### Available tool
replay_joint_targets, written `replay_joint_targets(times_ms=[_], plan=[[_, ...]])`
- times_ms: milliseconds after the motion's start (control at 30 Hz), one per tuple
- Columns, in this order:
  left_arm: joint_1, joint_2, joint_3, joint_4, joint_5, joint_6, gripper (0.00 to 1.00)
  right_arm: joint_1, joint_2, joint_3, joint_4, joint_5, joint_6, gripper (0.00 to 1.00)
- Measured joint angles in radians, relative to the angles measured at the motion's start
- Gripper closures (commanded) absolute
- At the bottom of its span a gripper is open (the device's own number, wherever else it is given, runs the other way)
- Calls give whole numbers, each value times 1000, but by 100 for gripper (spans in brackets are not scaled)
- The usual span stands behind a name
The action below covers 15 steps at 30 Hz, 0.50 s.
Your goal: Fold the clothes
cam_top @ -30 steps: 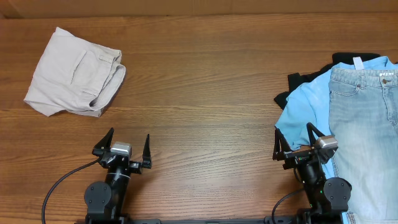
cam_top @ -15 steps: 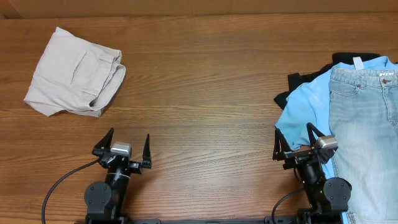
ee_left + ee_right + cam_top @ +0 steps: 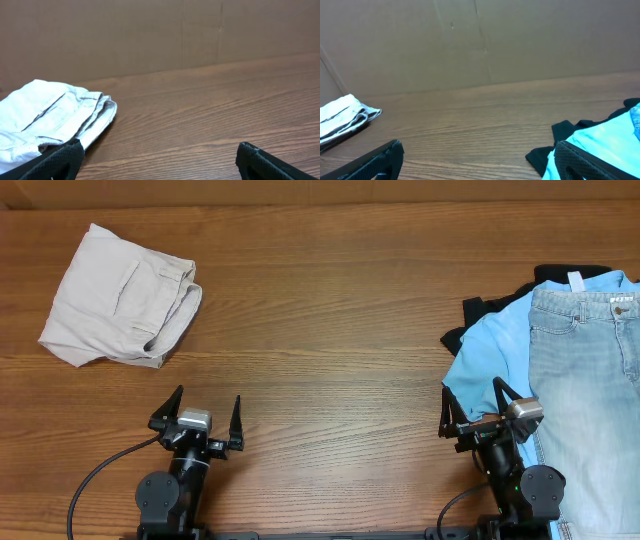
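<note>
The clothes, a pair of beige shorts (image 3: pixel 118 298), lie folded into a compact bundle at the table's far left; the left wrist view shows them (image 3: pixel 47 117) at its left edge, and the right wrist view shows them (image 3: pixel 342 120) far off to the left. My left gripper (image 3: pixel 208 408) rests near the front edge, below and to the right of the shorts, open and holding nothing. At the front right my right gripper (image 3: pixel 470 402) is open too, its right finger over the edge of a sky-blue shirt (image 3: pixel 488 352).
A pile at the right edge holds light blue jeans (image 3: pixel 590 390) on top of the sky-blue shirt and a black garment (image 3: pixel 478 312). A brown cardboard wall (image 3: pixel 160 35) stands behind the table. Bare wood (image 3: pixel 330 330) lies between shorts and pile.
</note>
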Motion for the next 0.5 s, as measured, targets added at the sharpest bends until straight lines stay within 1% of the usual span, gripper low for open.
replay_joint_targets(times_ms=[500], plan=[[0, 0, 0, 0, 0, 0, 0, 0, 0, 0, 0, 0, 1, 0]])
